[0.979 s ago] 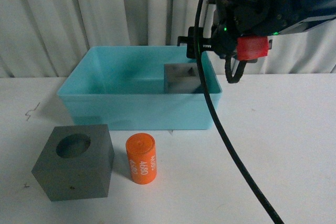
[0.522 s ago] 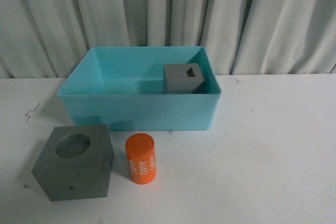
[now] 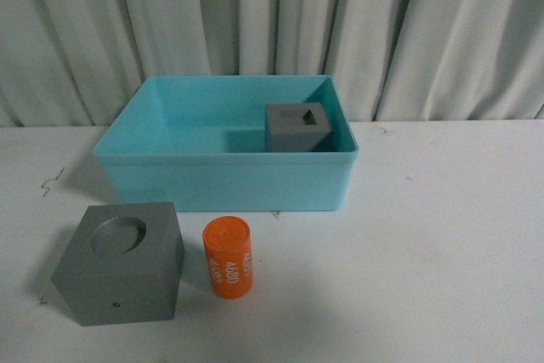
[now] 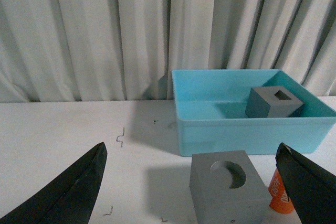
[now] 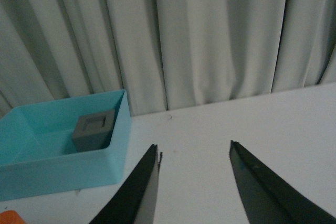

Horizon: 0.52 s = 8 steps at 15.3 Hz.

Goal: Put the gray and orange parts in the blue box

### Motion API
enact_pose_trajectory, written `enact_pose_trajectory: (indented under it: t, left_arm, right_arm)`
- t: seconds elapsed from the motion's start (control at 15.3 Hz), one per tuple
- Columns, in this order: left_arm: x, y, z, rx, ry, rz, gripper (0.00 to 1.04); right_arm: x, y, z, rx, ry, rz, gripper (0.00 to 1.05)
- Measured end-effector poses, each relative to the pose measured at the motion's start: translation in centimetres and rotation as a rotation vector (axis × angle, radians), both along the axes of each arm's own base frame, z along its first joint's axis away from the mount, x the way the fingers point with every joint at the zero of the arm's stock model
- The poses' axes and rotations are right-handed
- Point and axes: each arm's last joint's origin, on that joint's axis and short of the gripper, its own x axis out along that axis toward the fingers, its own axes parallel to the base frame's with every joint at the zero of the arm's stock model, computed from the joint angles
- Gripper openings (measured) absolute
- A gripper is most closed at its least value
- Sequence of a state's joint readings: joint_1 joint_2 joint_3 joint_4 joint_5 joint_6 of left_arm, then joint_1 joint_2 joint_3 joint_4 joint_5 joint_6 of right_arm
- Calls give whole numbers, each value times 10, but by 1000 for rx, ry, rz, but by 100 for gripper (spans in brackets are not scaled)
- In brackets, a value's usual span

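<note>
In the front view, the right arm hung over the box in the upper right of the frame one second ago. It is now gone from the picture, and neither arm shows there. The matte gray cube with the rectangular recess [image 3: 297, 127] sits inside the large light turquoise plastic box [image 3: 223, 183], in its far right corner, a little right of the centre of the frame. Nothing holds it, so I judge the first part is delivered.

The right gripper [image 5: 193, 146] has its fingers spread and carries nothing. The left gripper [image 4: 190, 153] is also spread wide and empty.

Two parts are left on the white table [image 3: 442, 235], both outside the box and unmoved. The matte gray cube with the round recess [image 3: 119, 265] is in the lower left. Just beside it stands the small orange cylinder with white digits [image 3: 228, 257]. These two are the remaining work.
</note>
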<state>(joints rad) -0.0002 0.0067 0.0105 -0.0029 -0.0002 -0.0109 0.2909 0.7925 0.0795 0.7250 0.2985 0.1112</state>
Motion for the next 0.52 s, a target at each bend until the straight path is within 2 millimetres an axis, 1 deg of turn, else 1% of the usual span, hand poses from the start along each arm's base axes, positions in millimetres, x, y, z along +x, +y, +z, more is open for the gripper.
enact_pose_trajectory:
  t: [0.07,0.13,0.2,0.26,0.33,0.52]
  left_arm:
    - [0,0,0,0,1,0,98]
    - [0,0,0,0,0,0,98]
    - [0,0,0,0,1,1,98]
    - [0,0,0,0,1,0,98]
    - [0,0,0,0,1,0,98]
    - [0,0,0,0,1,1,98]
  right_arm:
    - [-3,-4,2,-42,-12,5,34]
    - [-6,-9,-9,-73,2,3,21]
    - [-10,-14,-19,-101,65,6,8]
    - [-13,-17,-13,-101,18,3,2]
    - [-17,-21,-9,-103,-3,1,2]
    - [-24,-28,-9,-109,7,22,2]
